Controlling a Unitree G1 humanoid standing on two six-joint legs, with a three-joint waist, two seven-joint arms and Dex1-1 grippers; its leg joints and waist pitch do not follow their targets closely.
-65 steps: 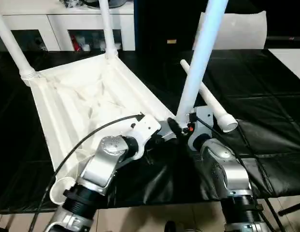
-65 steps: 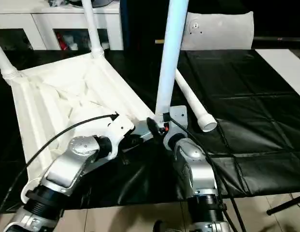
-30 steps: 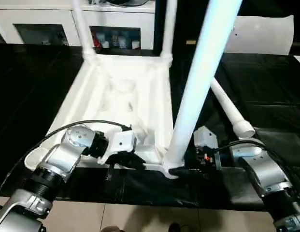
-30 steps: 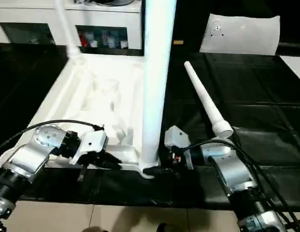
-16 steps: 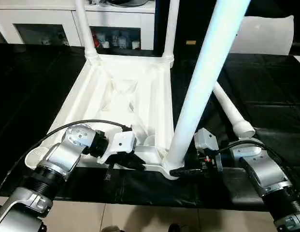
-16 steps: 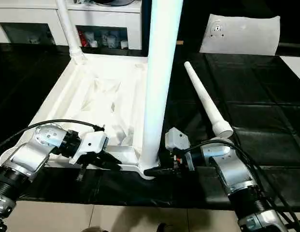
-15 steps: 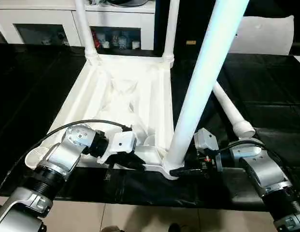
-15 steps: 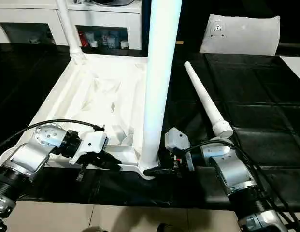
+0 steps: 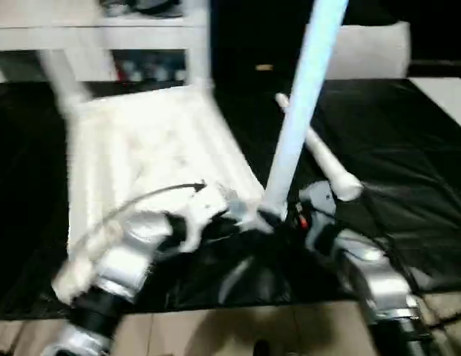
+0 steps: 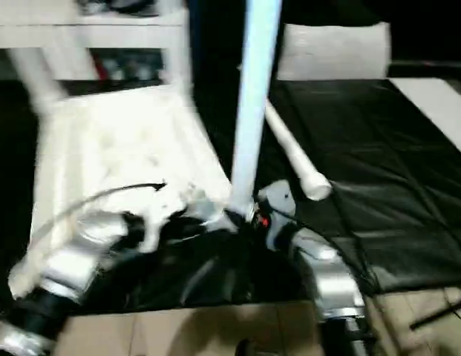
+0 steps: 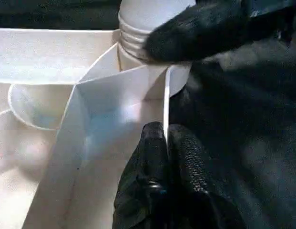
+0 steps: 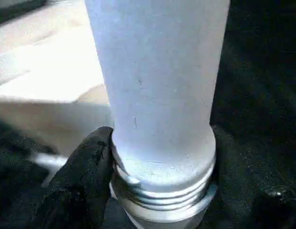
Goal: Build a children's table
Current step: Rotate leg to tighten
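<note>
The children's table [image 9: 148, 148] lies upside down on the black-covered work surface [image 9: 408, 148], its ribbed underside facing up, in front of the white cabinet [image 9: 104, 44]. Two legs [image 9: 200, 44] stand in the far corner sockets. A third leg [image 9: 297, 126] stands upright in the near corner socket [image 12: 162, 200], its threaded collar not yet fully sunk in the right wrist view. The fourth leg [image 9: 319, 159] lies loose on the surface just beyond that corner. Compared with half a second ago, the tabletop has swung round, its far end now toward the left of the head views, and the scene is smeared by motion; some of this may be camera movement. The left gripper [image 11: 166, 143] is pinched shut on the thin edge wall of the tabletop beside the socket. The right gripper [image 12: 159, 191] sits around the base of the third leg, one black finger [image 12: 88, 167] against the collar, its jaws partly open and clasping the leg. Judgement: the third leg is being screwed home while the top is restrained; the slewing top suggests the restraint is imperfect. One leg remains to fit.
</note>
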